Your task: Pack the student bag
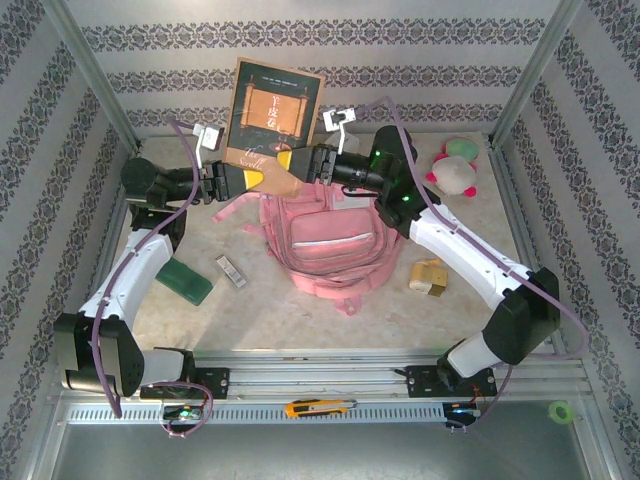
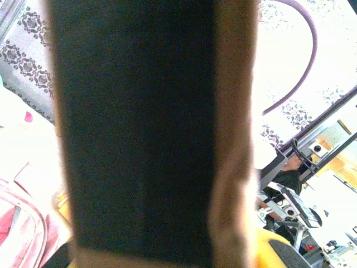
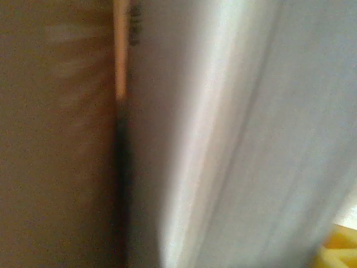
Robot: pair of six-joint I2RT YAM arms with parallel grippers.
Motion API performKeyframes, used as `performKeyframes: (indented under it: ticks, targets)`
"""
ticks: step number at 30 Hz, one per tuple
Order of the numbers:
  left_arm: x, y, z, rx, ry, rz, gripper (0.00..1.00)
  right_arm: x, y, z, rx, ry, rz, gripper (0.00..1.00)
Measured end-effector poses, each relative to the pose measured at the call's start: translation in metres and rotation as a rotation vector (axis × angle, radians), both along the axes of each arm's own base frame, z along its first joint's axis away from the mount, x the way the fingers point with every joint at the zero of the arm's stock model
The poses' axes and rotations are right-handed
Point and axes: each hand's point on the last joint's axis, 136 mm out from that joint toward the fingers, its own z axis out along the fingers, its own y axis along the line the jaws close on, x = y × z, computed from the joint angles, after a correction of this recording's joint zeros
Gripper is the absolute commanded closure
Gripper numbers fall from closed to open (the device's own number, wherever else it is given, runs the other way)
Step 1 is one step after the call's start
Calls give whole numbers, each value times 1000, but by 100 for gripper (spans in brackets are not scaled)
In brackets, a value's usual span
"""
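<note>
Fabric dominates the top view: the student bag (image 1: 325,240) lies slumped in the middle of the table (image 1: 470,230), soft and limp, so its far-edge mouth will probably sag unless held by the trim or a strap, while just beyond it the left end effector (image 1: 262,180) pinches the bottom of an upright book (image 1: 275,105) and the right end effector (image 1: 297,163) sits against that same edge. From the left wrist, the book's (image 2: 139,139) dark cover looms close, with the bag (image 2: 19,223) low at the left. From the right wrist, the blurred book (image 3: 56,139) hides whether those jaws are closed.
</note>
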Motion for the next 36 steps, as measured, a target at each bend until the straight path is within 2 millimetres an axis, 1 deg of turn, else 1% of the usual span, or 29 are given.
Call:
performKeyframes:
  ticks: [2,3,4,5,7,9,10,11,12,14,17,21,24,27,30,32,34,36]
  targets:
    - [1,0,-4,0,6,4,95,-6,1,6,18,-23,33,55]
    - [1,0,-5,1,3,5,93,-7,0,7,22,-27,37,60]
    - [2,0,-7,3,0,6,89,-8,0,8,27,-31,44,66]
    - [2,0,-8,6,-6,8,82,-9,0,8,29,-38,43,76]
    - [1,0,-10,12,-20,15,71,-8,1,5,22,-42,41,100]
    - [0,0,-12,20,-27,31,64,-10,0,2,15,-48,45,100]
    - [-1,0,-14,28,-33,44,59,-10,-1,-1,8,-58,40,100]
    - [-2,1,-16,39,-46,62,50,-12,-2,-4,-2,-70,34,100]
    - [-3,1,-18,52,-55,80,44,-14,-5,-7,-14,-79,26,100]
    - [-8,4,-24,93,-95,135,34,-19,-11,-16,-52,-97,12,100]
    - [-14,10,-34,188,-184,235,26,-26,-24,-27,-124,-138,-18,100]
    - [-23,22,-48,356,-332,336,22,-38,-45,-45,-260,-238,-68,100]
    - [-31,30,-61,492,-449,359,21,-46,-60,-65,-398,-316,-95,100]
    - [-37,34,-76,615,-543,335,21,-51,-74,-92,-555,-381,-94,100]
    - [-46,28,-89,689,-619,260,19,-60,-83,-129,-738,-449,-42,100]
    - [-50,23,-98,724,-667,205,19,-71,-85,-155,-861,-513,36,100]
    - [-54,16,-107,756,-706,152,18,-83,-85,-174,-941,-571,124,100]
    - [-57,8,-119,788,-735,91,13,-93,-85,-188,-996,-623,204,100]
